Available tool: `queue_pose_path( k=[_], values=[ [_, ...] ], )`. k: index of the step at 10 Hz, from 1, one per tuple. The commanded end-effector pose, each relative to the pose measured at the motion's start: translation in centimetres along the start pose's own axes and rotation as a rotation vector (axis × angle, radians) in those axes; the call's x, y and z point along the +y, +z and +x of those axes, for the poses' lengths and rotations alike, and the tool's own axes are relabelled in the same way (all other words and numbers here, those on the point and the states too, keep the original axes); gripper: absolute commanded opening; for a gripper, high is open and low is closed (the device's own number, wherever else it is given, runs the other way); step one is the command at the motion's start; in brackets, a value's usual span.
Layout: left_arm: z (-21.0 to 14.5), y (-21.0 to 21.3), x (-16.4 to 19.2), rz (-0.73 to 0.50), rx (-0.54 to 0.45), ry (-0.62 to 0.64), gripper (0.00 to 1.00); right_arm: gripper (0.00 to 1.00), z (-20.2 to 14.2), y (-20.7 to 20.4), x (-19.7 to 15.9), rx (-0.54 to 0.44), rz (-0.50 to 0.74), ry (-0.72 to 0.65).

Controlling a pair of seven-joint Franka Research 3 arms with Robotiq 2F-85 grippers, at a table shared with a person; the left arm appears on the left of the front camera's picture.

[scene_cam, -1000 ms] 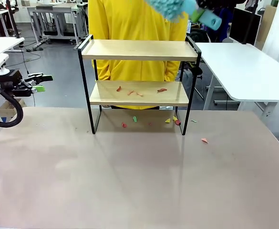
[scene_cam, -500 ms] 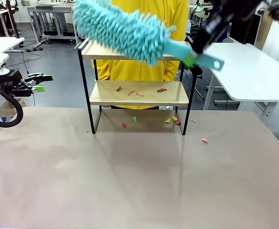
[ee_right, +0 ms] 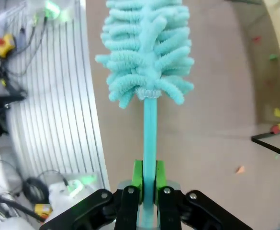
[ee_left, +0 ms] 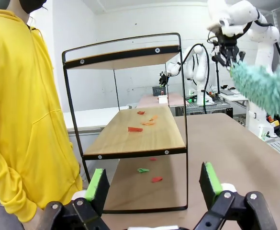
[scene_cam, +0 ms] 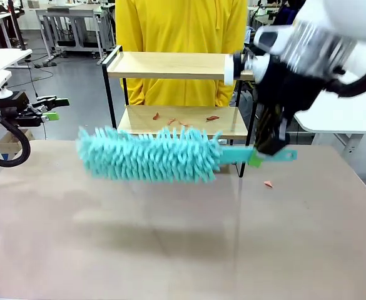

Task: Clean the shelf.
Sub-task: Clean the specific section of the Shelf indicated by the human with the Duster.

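Above table [scene_cam: 170, 250], right arm [scene_cam: 308, 56] points down, jaws clenching level duster [scene_cam: 151, 156]; left jaws released.

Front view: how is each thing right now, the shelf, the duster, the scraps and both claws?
Two-tier wooden shelf with black metal frame: upright, top board bare, lower board littered.
Small coloured scraps: lying on the lower board and the table.
Fluffy teal duster: held level above the table.
Right claw: shut on the duster's handle.
Left claw: open, empty.
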State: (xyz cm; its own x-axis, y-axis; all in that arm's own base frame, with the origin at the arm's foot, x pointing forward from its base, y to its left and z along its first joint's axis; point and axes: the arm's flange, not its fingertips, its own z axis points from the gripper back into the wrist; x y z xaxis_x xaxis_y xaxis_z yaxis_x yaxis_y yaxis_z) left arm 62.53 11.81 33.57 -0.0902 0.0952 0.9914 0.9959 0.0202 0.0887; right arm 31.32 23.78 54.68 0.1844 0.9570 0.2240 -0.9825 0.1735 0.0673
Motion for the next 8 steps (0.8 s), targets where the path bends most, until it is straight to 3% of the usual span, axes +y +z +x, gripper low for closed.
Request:
queue_pose_path(
  k=[1, 4, 6, 7, 8],
  values=[
    [0.3, 0.0, -0.1, 0.001, -0.001, -0.018, 1.00, 0.13, -2.0, -2.3, -0.7, 0.064, 0.009, 0.085],
    [0.3, 0.0, -0.1, 0.001, -0.001, -0.018, 1.00, 0.13, -5.5, -5.1, -1.4, 0.200, 0.047, 0.115],
    [0.3, 0.0, -0.1, 0.001, -0.001, -0.018, 1.00, 0.13, -5.9, -5.7, -2.0, 0.305, 0.002, 0.115],
    [0.3, 0.0, -0.1, 0.001, -0.001, -0.018, 1.00, 0.13, -5.2, -4.5, -3.4, 0.316, -0.027, 0.049],
    [0.3, 0.0, -0.1, 0.001, -0.001, -0.018, 1.00, 0.13, -5.8, -6.3, -1.5, 0.264, 0.031, 0.094]
  ],
)
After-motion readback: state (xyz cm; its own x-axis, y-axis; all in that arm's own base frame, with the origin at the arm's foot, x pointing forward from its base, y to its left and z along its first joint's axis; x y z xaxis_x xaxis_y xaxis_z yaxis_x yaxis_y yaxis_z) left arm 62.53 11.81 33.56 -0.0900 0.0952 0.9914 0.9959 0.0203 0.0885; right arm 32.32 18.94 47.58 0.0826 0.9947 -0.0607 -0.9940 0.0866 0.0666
